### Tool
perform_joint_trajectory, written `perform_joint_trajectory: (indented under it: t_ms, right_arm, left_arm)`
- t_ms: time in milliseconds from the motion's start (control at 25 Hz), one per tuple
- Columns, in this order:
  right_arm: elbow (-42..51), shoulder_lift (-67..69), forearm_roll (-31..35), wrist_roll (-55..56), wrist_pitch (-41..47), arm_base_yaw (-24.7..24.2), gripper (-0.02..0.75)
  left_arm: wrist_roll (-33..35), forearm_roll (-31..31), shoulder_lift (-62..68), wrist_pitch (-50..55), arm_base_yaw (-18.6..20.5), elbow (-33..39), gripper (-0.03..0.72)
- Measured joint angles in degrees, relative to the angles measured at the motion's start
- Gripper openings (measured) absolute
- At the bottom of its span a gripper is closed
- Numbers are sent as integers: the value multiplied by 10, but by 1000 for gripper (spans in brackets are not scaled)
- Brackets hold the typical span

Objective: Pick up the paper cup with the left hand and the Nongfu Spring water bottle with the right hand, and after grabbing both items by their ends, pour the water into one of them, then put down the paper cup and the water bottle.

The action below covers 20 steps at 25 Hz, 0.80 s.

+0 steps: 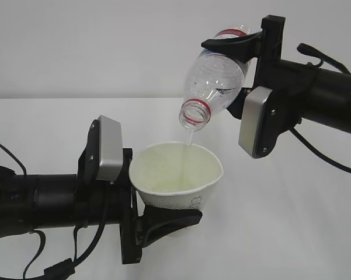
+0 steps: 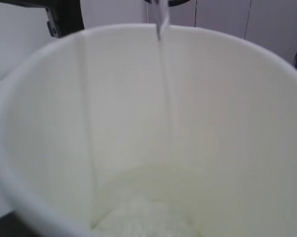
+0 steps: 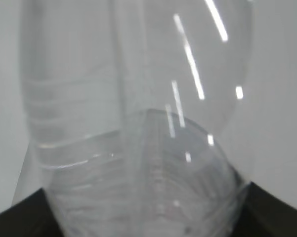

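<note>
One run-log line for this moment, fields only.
phase: pouring | left hand: holds white paper cup | right hand: tilts clear plastic bottle | water stream: entering cup

**Our two arms are both up**

Our left arm (image 1: 41, 201) reaches in low from the left. Our left gripper (image 1: 163, 219) points right, and its fingers are closed around something. Our right arm (image 1: 321, 87) comes in high from the right. Our right gripper (image 1: 236, 46) is tipped over and squeezes something too.
</note>
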Motion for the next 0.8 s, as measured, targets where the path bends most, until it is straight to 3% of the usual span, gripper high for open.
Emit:
perform_joint_trajectory:
  t_ms: [800]
  right_arm:
    - [0,0,0,-12,-6,0,495]
  left_arm:
    - [0,0,0,1,0,0,503]
